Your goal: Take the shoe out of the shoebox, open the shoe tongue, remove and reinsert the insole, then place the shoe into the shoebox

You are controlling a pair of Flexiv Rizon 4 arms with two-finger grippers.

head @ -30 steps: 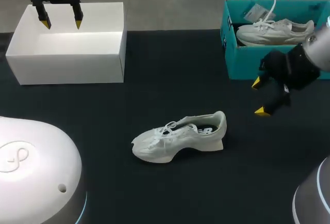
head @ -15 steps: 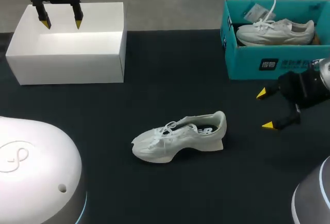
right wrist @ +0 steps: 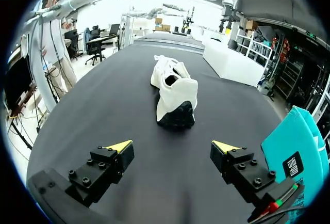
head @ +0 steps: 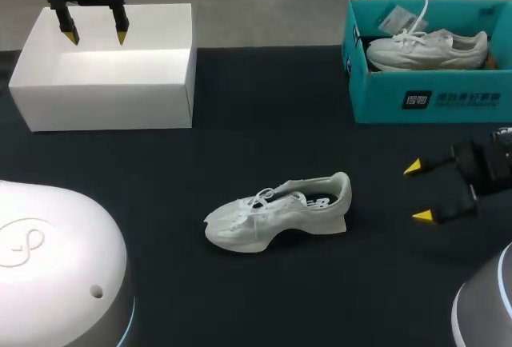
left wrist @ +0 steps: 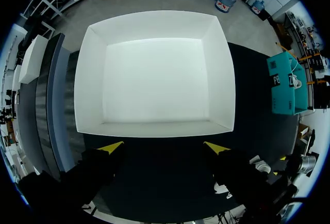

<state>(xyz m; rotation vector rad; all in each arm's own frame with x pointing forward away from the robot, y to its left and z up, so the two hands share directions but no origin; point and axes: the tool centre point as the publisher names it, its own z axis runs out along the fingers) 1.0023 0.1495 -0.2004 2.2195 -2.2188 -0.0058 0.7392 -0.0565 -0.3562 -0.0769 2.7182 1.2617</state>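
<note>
My right pincer (head: 418, 192) hung spread at right, shoe (head: 276, 211) at centre, left pincer (head: 97, 37) spread over the white box (head: 104, 103), upper left.

Even, soft light falls from overhead. At the head view's upper left the white box (head: 104, 67) glares, its inner floor nearly washed out. The shoe (head: 276, 211) throws only a faint shadow on the dark table (head: 264, 123).
</note>
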